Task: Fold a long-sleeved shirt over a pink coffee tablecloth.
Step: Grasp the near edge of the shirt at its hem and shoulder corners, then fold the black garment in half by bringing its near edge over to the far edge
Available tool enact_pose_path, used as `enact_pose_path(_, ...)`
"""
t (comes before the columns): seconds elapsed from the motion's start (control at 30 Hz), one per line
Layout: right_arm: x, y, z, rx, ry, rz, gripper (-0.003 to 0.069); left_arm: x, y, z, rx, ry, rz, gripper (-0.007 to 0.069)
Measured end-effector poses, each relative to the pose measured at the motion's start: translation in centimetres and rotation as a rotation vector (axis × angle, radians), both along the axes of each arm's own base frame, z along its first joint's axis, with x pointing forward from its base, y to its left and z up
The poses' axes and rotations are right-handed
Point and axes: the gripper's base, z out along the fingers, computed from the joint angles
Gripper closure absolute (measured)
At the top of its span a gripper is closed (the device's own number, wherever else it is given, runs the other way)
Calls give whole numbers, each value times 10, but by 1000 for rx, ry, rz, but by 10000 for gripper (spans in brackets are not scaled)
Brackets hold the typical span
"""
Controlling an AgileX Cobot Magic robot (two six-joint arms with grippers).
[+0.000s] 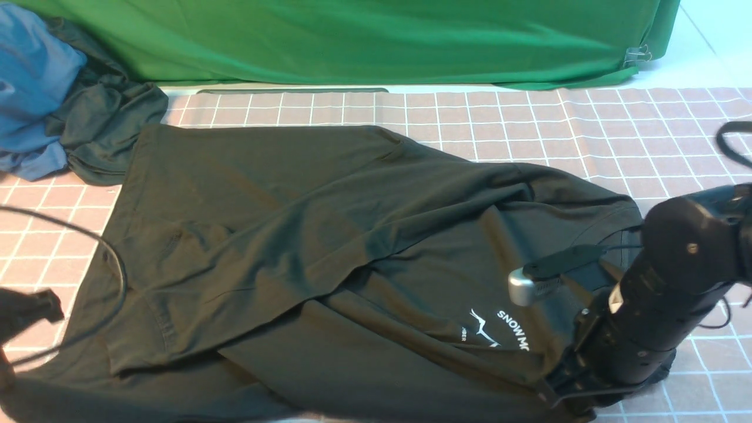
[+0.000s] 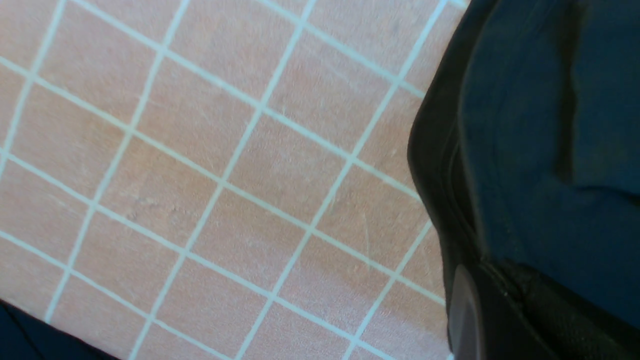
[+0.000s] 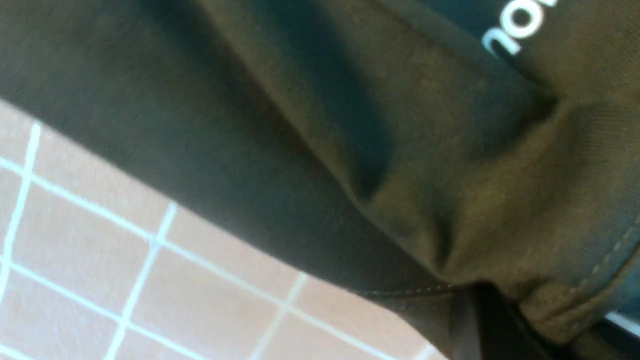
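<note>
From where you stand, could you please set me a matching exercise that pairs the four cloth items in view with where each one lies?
Things:
1. black shirt
2. pink cloth
3. green cloth
4. blue garment

Places:
A. bunched up at the far left
B. stretched across the back, behind the rest
C. in the middle, partly folded over itself
D. lying flat under the shirt

Pairs: 1-C, 2-D, 3-B, 4-A.
</note>
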Motion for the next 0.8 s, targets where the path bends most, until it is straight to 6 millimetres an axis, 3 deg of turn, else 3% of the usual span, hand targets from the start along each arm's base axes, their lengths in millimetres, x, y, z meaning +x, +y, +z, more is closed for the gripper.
enact_pose_path(0.17, -6, -12, 27, -51, -112, 47, 583, 7, 2, 20, 15, -45, 2, 599)
enact_pose_path(0.37, -6, -32, 34, -119, -106, 36, 583, 9, 6, 33, 57, -60, -2, 599)
enact_pose_path(0.5, -1, -44, 34, -111, -89, -31, 583, 8, 6, 33, 54, -42, 1, 599)
enact_pose_path(0.63, -2, -44, 34, -89, -75, -50, 583, 5, -1, 30, -25, -14, -1, 599)
enact_pose_path(0.8, -2, -44, 34, -88, -74, -51, 557, -6, -10, 6, -114, 80, -18, 599)
